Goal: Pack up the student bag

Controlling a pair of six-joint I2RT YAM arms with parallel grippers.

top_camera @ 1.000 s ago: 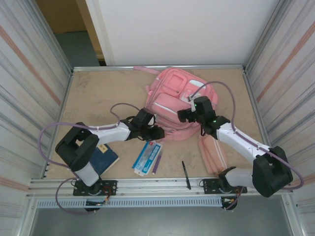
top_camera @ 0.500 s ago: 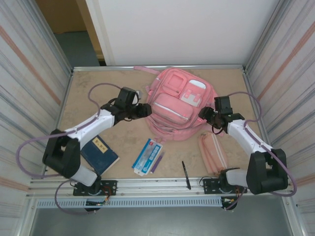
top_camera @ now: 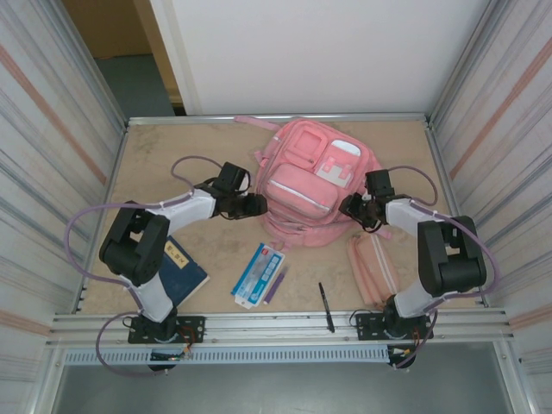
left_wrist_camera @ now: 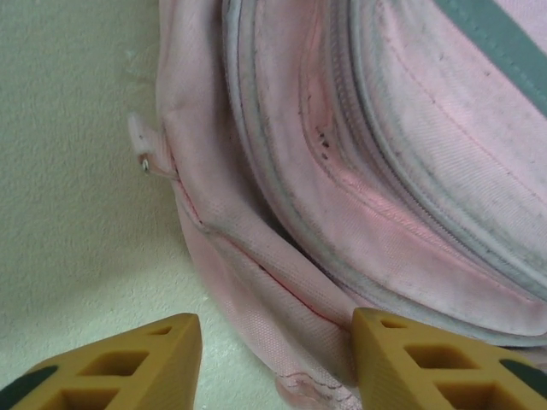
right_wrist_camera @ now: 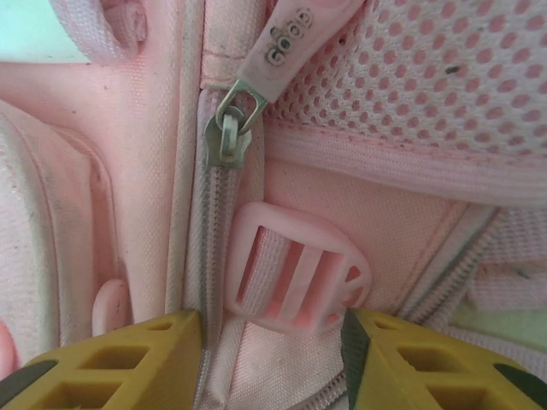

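- Since half a second ago both arms have folded their elbows in. The left gripper (top_camera: pixel 256 205) now sits slightly lower against the left edge of the student bag (top_camera: pixel 302 185), and the right gripper (top_camera: pixel 348 207) has crept in on its right side.
- The bag's inside is hidden from us; it lies flat, upper middle of the top view, front pockets up.
- Left wrist view: the jaws stand apart with the bag's seamed edge between them; we cannot tell whether they touch it.
- Right wrist view: the jaws are likewise apart, astride a zip line, with the zip puller (right_wrist_camera: pixel 229 137) above. The right finger covers a corner of a pink buckle (right_wrist_camera: pixel 295 273).
- The slim pink piece (top_camera: pixel 371 267) at lower right is a pencil case, not a strap.
- The table (top_camera: pixel 172 155) is pale speckled board, between striped, curtain-like walls (top_camera: pixel 52 129) and a white back panel (top_camera: pixel 328 52).
- Lying outside the bag, along the lower part, are a blue notebook (top_camera: pixel 177 269), a blue-and-white packet (top_camera: pixel 259 274), a purple pen (top_camera: pixel 275 285), a black pen (top_camera: pixel 324 304) and the pink pencil case.
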